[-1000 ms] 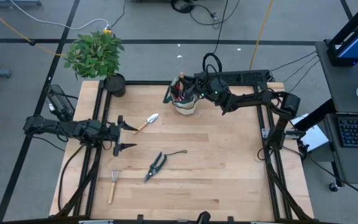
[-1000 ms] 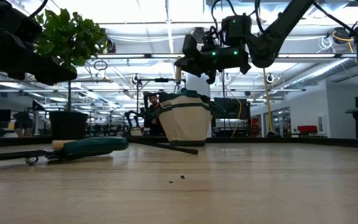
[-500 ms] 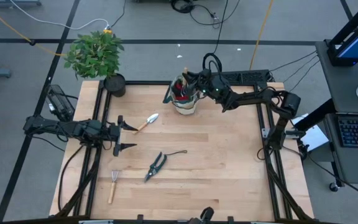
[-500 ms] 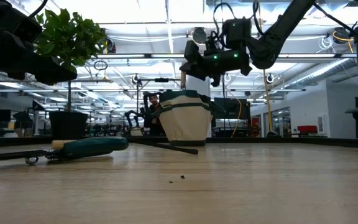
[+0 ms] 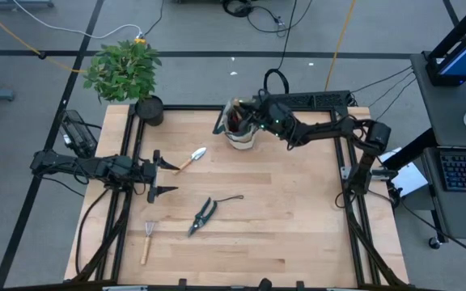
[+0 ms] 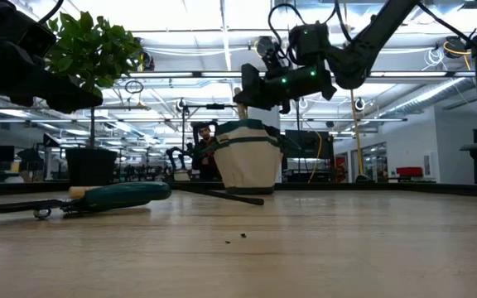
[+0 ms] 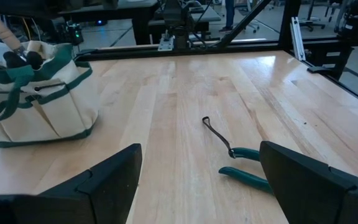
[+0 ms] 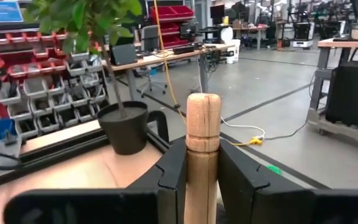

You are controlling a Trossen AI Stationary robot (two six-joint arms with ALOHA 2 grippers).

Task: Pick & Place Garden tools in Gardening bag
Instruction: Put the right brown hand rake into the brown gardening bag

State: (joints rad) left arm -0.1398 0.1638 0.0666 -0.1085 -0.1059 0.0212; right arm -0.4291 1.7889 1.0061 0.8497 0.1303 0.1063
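Right gripper (image 5: 245, 119) sits over the bag (image 5: 239, 132) at upper centre of the high view, clenched on a wooden handle (image 8: 202, 149) that stands upright between its fingers. Judgement: step in hand is lowering this tool into the bag. Best done by keeping the handle vertical, descending over the open mouth, and releasing only once the tool end is well inside, clear of the black loop and the tools already in it.

Left gripper (image 5: 162, 174) hangs at left of the counter (image 5: 298, 218), released and wide, just beside the trowel (image 5: 191, 158).

Remaining on the counter: shears (image 5: 203, 215) at lower centre, small rake (image 5: 147, 240) lower left. Potted plant (image 5: 128, 74) stands upper left, well apart from the bag; nothing obstructs the drop.
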